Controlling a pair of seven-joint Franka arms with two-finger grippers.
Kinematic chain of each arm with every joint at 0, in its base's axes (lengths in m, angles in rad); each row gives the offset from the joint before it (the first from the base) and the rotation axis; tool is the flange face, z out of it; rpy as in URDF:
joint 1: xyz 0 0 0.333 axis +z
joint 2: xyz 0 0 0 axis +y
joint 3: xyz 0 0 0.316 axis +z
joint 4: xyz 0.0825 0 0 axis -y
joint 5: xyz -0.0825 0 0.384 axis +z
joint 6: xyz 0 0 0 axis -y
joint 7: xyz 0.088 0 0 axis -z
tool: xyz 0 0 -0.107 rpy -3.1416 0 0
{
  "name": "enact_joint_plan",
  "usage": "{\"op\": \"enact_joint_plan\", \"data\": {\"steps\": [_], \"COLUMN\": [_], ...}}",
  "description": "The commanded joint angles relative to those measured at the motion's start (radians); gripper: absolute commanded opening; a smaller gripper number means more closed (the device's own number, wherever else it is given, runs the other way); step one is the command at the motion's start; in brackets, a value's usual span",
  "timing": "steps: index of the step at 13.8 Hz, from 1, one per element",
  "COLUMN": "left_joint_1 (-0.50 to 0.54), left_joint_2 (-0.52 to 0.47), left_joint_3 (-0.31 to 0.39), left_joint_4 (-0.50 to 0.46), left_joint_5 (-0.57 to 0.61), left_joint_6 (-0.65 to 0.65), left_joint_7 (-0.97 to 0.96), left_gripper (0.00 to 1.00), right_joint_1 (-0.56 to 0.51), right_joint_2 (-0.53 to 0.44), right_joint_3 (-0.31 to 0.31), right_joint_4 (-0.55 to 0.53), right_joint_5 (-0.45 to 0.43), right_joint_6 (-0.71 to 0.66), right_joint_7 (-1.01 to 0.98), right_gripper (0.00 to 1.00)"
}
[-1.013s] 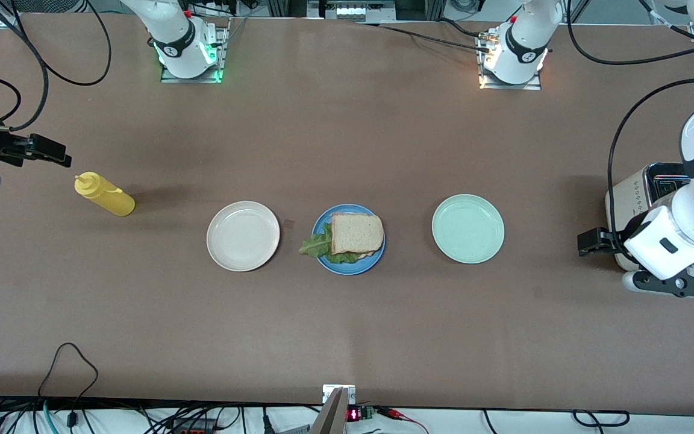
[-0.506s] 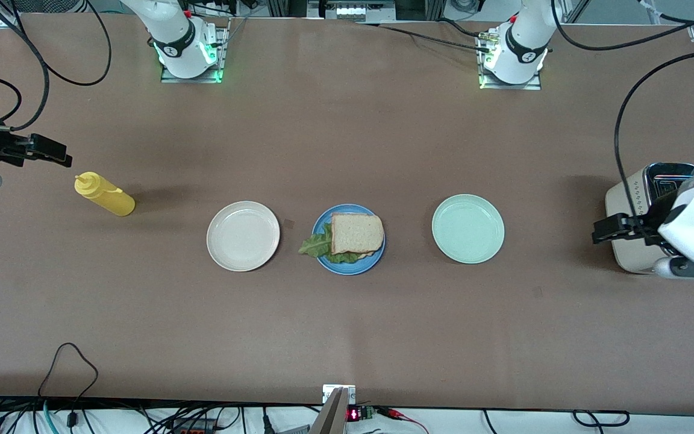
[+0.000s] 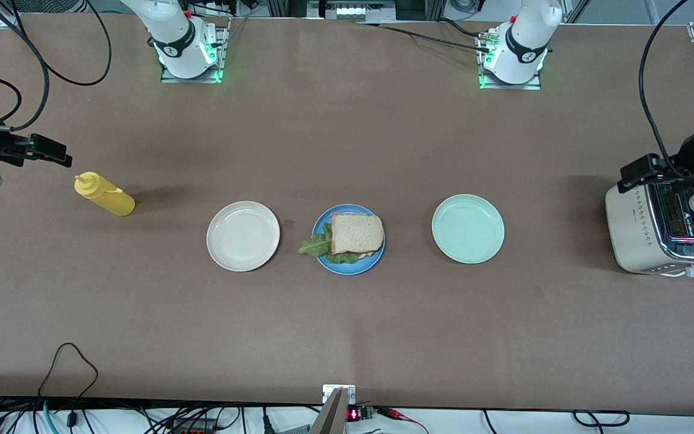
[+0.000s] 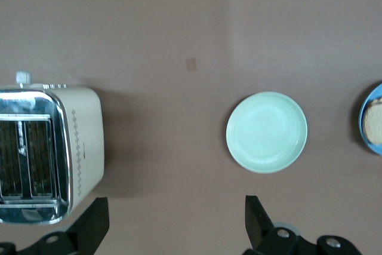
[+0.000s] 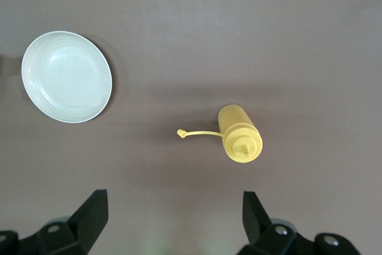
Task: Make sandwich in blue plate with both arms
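the sandwich (image 3: pixel 354 236) lies on the blue plate (image 3: pixel 349 267) mid-worktop, lettuce poking out toward 8 o'clock, between the beige plate (image 3: pixel 243 235) and the mint-green plate (image 3: pixel 467 228). the left claw (image 3: pixel 648 170) hangs wide open and empty over the toaster (image 3: pixel 654 241); the sandwich lies toward its 9 o'clock. the right claw (image 3: pixel 40 150), likewise open and empty, hovers near the mustard bottle (image 3: pixel 105 194), about equally far away. the job looks done.
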Motion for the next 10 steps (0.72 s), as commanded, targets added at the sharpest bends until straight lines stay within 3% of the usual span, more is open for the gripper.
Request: {"op": "enact_joint_plan", "data": {"steps": [1, 10], "left_joint_1": [-0.002, 0.010], "left_joint_2": [-0.121, -0.154], "left_joint_3": [0.005, 0.002], "left_joint_4": [-0.178, -0.219], "left_joint_5": [-0.018, -0.017], "left_joint_6": [0.045, 0.045], "left_joint_7": [0.011, 0.008], "left_gripper": [1.00, 1.00], "right_joint_1": [-0.006, -0.009], "right_joint_2": [-0.025, -0.024], "right_joint_3": [0.003, 0.001], "right_joint_4": [-0.022, -0.022], "right_joint_5": [0.013, 0.013], "right_joint_6": [0.006, 0.007], "right_joint_7": [-0.017, -0.017], "right_gripper": [1.00, 1.00]}}
